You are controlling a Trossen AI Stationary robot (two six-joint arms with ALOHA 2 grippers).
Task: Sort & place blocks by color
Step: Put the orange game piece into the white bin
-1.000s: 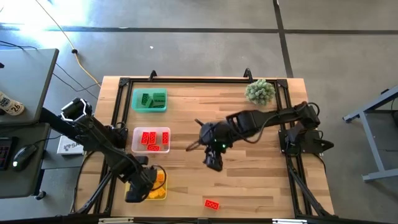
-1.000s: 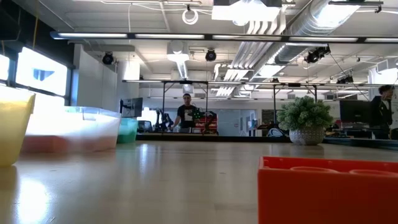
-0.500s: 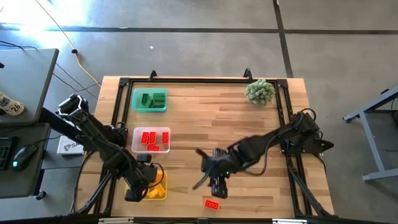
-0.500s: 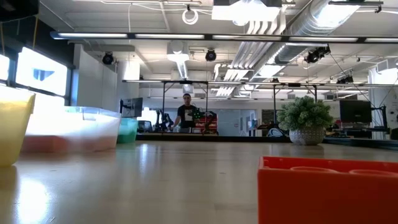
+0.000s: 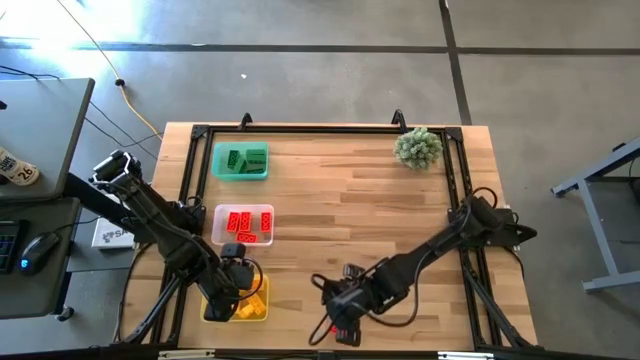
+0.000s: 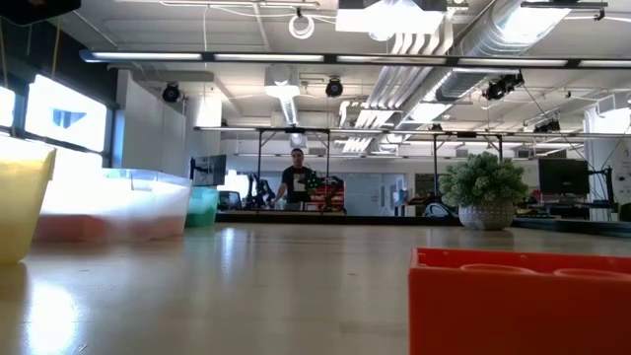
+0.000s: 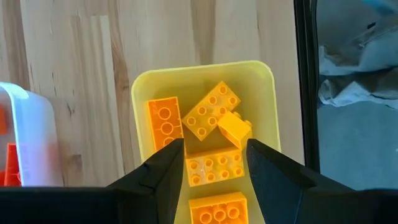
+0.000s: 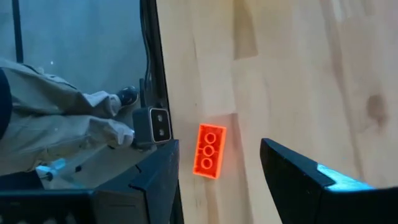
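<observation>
Table (image 5: 360, 200), wood, black-framed. Plant (image 5: 417, 147) at 1 o'clock. Trays down the 9 o'clock side: green tray (image 5: 240, 161) with green blocks (image 5: 243, 158); clear tray (image 5: 243, 224) with red blocks (image 5: 246, 223); yellow tray (image 7: 202, 73) at 7 o'clock with yellow blocks (image 7: 211, 118). Left tool (image 7: 214, 149), fingers apart, above the yellow tray. Right tool (image 8: 217, 165), fingers apart, over one loose red block (image 8: 209, 150) at 6 o'clock.

On the desk, a white tag (image 5: 20, 170) reads "26".
</observation>
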